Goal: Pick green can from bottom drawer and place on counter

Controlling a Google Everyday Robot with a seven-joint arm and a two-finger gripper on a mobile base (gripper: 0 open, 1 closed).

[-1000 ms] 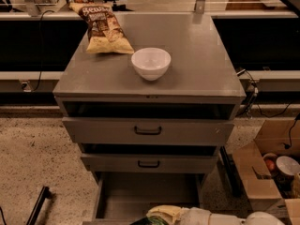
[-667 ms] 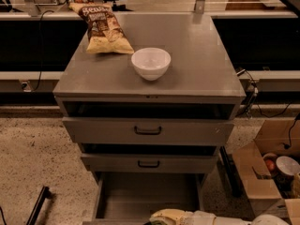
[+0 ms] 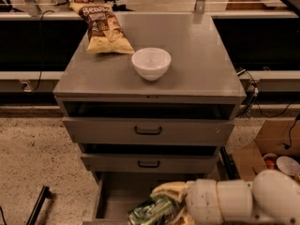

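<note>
The bottom drawer (image 3: 119, 191) stands pulled open at the foot of the grey cabinet. My gripper (image 3: 165, 201) is over the drawer's front right part, on the end of the white arm (image 3: 234, 203) that comes in from the lower right. Its yellowish fingers (image 3: 169, 190) are closed around the green can (image 3: 151, 212), which lies tilted on its side at the drawer's front edge, partly cut off by the bottom of the view. The counter (image 3: 201, 55) is the wide grey top of the cabinet, well above the gripper.
A white bowl (image 3: 151, 63) stands on the counter near its front middle, and a chip bag (image 3: 104, 28) lies at the back left. The two upper drawers (image 3: 148, 131) with black handles are slightly open. A cardboard box (image 3: 269, 149) stands on the floor at the right.
The gripper and arm have risen over the drawer. The green can now shows more fully in the fingers than before.
</note>
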